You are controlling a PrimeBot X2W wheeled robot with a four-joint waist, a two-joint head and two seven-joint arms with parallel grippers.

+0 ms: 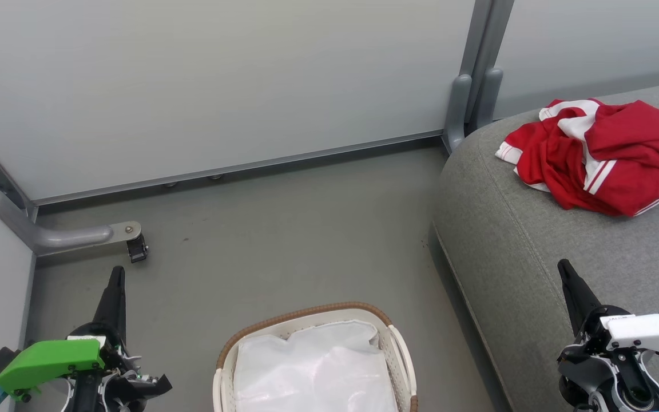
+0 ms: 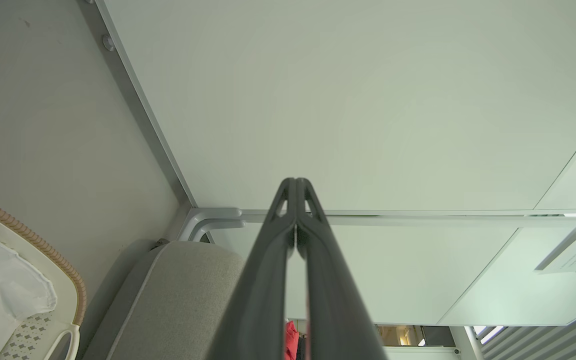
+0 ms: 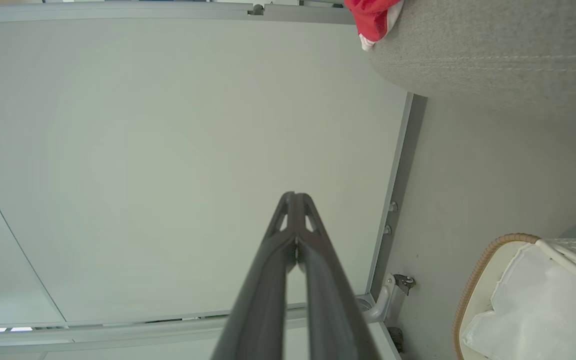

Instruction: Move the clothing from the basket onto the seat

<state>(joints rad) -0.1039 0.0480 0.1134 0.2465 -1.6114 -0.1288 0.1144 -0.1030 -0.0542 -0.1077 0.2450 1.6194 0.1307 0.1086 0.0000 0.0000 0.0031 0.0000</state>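
The red clothing (image 1: pixel 598 154) with white stripes lies crumpled on the far part of the grey seat (image 1: pixel 512 246); a red corner of the clothing (image 3: pixel 370 17) shows on the seat (image 3: pixel 493 50) in the right wrist view. The white basket (image 1: pixel 284 332) with its brown rim sits on the floor at bottom centre, holding just its white liner (image 1: pixel 312 366). My left gripper (image 1: pixel 116 274) is shut over the floor, left of the basket. My right gripper (image 1: pixel 564 269) is shut above the seat's near part. Both sets of fingertips (image 2: pixel 295 185) (image 3: pixel 294 197) press together with nothing between them.
Pale partition panels (image 1: pixel 221 86) wall in the floor behind and at left. A grey metal foot with a caster (image 1: pixel 132 243) juts out at the left. A grey post (image 1: pixel 467 103) stands at the seat's back corner. Open grey floor (image 1: pixel 284 240) lies between basket and wall.
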